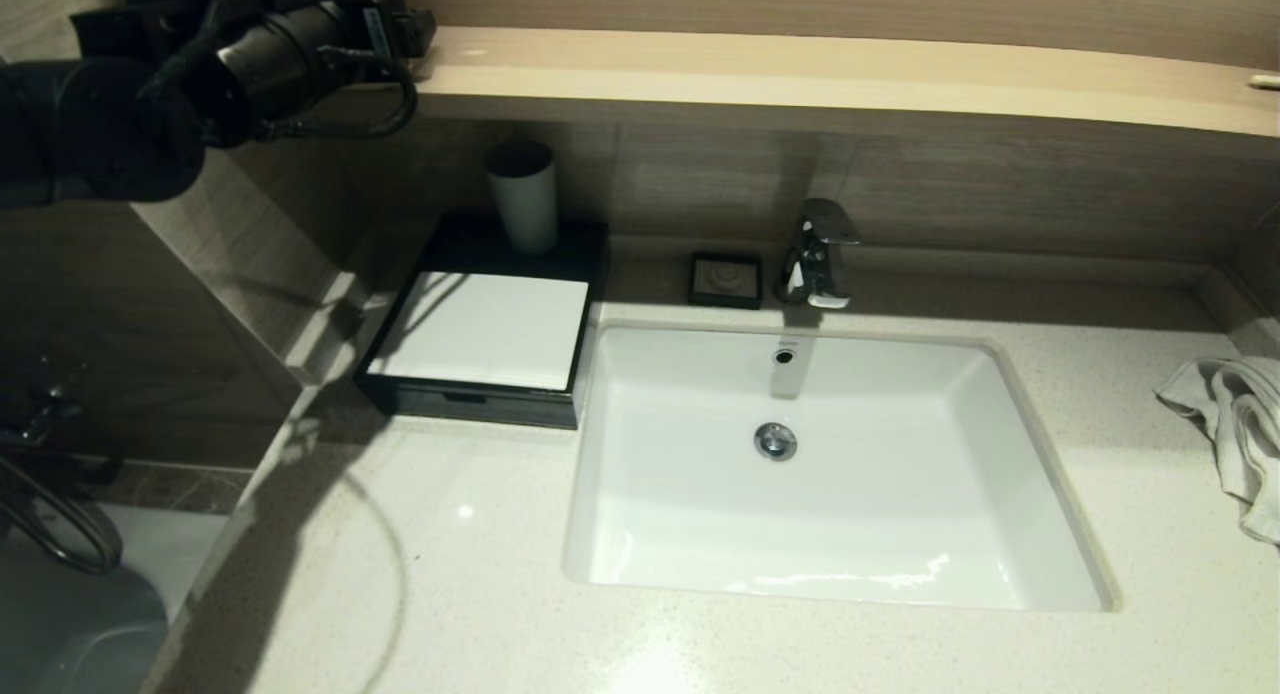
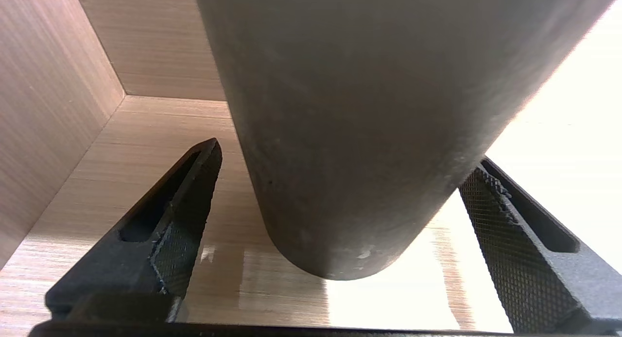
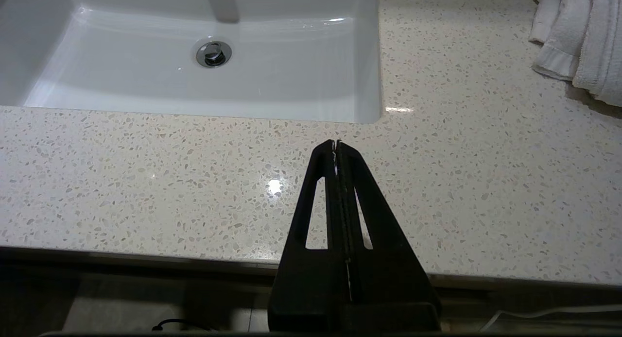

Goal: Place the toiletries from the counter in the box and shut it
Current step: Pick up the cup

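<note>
Left gripper [image 2: 340, 196]: up at the light wooden shelf [image 1: 800, 69] above the sink, at the shelf's left end; its black ridged fingers [image 2: 180, 215] stand wide apart on either side of a dark grey round-bottomed cup [image 2: 350, 133], which rests on the shelf board. The pads are not closed on it.

Right gripper [image 3: 336, 145]: low in front of the sink, over the counter's front edge, near the basin's front right corner; its two black fingers are pressed together with nothing between them.

Counter [image 1: 480, 594]: speckled off-white stone worktop surrounding the white rectangular sink [image 1: 690, 534].

Box [image 1: 485, 329]: flat black rectangular box with a white top panel, just left of the sink, touching the counter; its shallow front drawer looks pushed in.

Toiletries: none visible on the counter around the sink.

Pale cup [image 1: 523, 196]: upright on the back of the box, behind and left of the sink.

Soap dish [image 1: 726, 279]: small black square, behind the sink, just left of the chrome tap [image 1: 818, 254].

Towel [image 1: 1235, 424]: white cloth, crumpled, well right of the sink.
</note>
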Motion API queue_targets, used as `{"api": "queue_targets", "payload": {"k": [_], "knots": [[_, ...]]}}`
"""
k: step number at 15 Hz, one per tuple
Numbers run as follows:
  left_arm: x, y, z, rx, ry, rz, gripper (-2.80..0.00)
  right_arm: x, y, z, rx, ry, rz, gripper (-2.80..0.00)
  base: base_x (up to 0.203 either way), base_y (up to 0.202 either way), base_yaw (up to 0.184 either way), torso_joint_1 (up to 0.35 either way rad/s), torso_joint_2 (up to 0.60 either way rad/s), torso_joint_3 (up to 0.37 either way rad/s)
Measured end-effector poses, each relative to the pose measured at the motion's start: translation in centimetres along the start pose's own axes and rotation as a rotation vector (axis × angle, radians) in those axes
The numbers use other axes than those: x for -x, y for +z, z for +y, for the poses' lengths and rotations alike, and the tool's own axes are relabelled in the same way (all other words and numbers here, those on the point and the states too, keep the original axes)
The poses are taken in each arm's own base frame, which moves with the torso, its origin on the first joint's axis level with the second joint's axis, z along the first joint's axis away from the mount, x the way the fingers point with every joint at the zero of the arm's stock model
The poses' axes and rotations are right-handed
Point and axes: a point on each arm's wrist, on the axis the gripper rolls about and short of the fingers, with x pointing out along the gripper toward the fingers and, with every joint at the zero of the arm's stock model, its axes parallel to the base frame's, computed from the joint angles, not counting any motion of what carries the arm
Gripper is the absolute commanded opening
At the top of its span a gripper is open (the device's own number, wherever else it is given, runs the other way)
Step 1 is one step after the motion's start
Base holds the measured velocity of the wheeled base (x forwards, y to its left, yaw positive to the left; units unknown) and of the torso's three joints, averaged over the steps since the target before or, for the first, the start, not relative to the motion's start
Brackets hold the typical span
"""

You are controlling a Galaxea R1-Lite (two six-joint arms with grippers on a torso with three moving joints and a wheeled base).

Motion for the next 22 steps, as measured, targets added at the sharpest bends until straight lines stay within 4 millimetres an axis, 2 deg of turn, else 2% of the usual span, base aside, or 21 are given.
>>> {"api": "queue_targets", "payload": {"k": [12, 18, 22], "knots": [[0.0, 0.7, 0.1, 0.009, 0.002, -0.024, -2.80, 0.0, 0.0, 0.0, 0.000, 0.000, 0.000, -2.80, 0.000, 0.000, 0.000, 0.000, 0.00, 0.000], [2.1, 1.9, 0.4, 0.010, 0.000, -0.017, -2.80, 0.0, 0.0, 0.0, 0.001, 0.000, 0.000, -2.80, 0.000, 0.000, 0.000, 0.000, 0.00, 0.000], [4.8, 1.8, 0.7, 0.006, -0.007, 0.032, -2.80, 0.0, 0.0, 0.0, 0.000, 0.000, 0.000, -2.80, 0.000, 0.000, 0.000, 0.000, 0.00, 0.000]]}}
